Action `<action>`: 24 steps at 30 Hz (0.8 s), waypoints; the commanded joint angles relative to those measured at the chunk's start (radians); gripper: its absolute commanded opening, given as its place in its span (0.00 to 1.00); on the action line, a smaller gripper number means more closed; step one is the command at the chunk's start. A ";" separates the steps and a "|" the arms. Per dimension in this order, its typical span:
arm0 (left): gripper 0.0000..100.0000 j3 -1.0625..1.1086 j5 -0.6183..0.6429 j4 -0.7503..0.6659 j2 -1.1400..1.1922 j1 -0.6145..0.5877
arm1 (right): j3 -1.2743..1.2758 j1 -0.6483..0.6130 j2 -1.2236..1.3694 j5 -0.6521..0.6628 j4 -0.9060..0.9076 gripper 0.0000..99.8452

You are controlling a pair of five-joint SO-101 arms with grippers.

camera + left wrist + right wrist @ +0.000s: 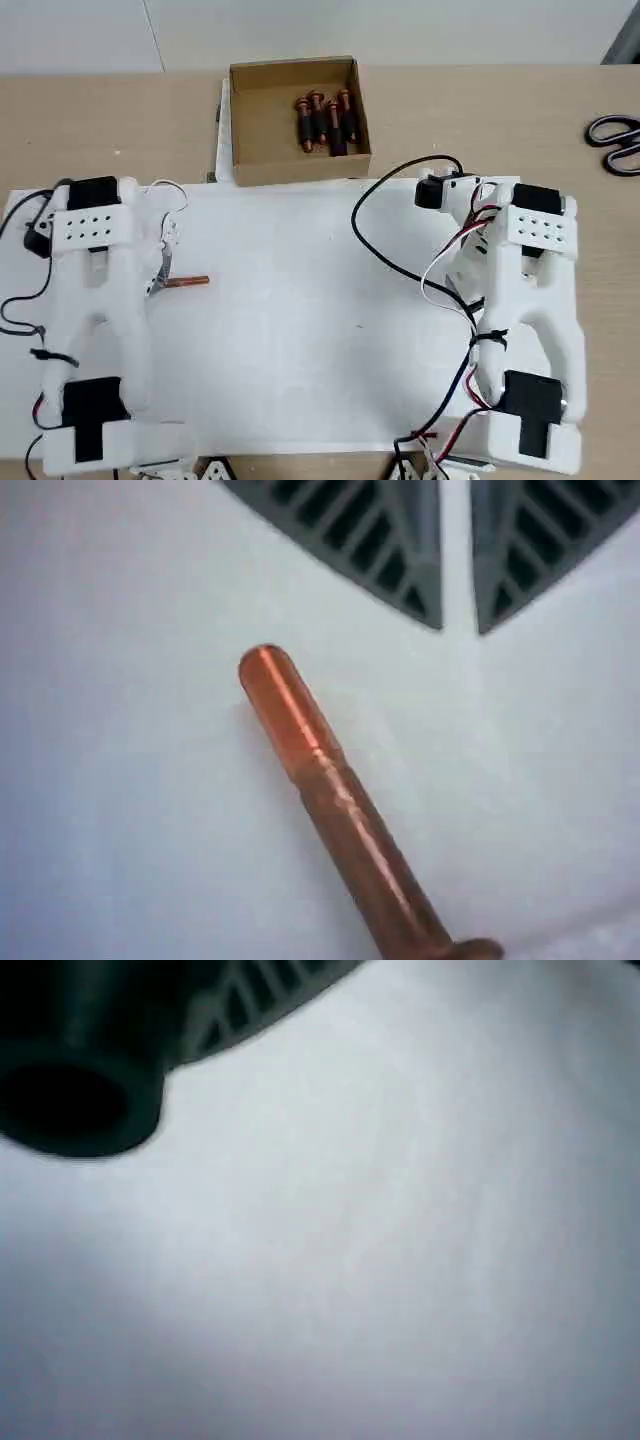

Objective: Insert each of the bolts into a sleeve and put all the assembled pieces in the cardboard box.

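See the bolt (pixel 188 281) lying flat on the white sheet (pixel 300 330), just beside the left hand (pixel 458 600), with its fingers (pixel 390 540) a crack apart and empty. Looks hard, smooth, light; could roll. Best pinched across the middle. Seems pinched in the right hand (pixel 170 1035): a black sleeve (pixel 80 1100).

This looks like a robotics lab bench. A left arm (pixel 95 300) and a right arm (pixel 530 290), both of white plastic, sit side by side on a white sheet (pixel 300 330) laid over a pale wooden tabletop (pixel 500 110). Loose wires (pixel 385 250) trail from them. A cardboard box (pixel 250 100) and scissors (pixel 615 140) lie on the wood, below a plain white wall (pixel 300 30).
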 commanded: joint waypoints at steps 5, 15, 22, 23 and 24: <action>0.01 -0.039 -0.012 -0.060 0.008 -0.020 | 0.006 0.012 -0.051 -0.009 -0.001 0.01; 0.07 -0.039 -0.037 -0.121 0.112 -0.035 | 0.245 0.005 -0.282 -0.002 -0.101 0.01; 0.12 -0.039 -0.038 -0.121 0.135 -0.034 | 0.334 0.004 -0.387 -0.002 -0.124 0.01; 0.12 -0.039 -0.038 -0.121 0.135 -0.034 | 0.339 0.004 -0.387 0.000 -0.124 0.01; 0.12 -0.039 -0.038 -0.121 0.135 -0.034 | 0.342 0.004 -0.387 0.000 -0.125 0.01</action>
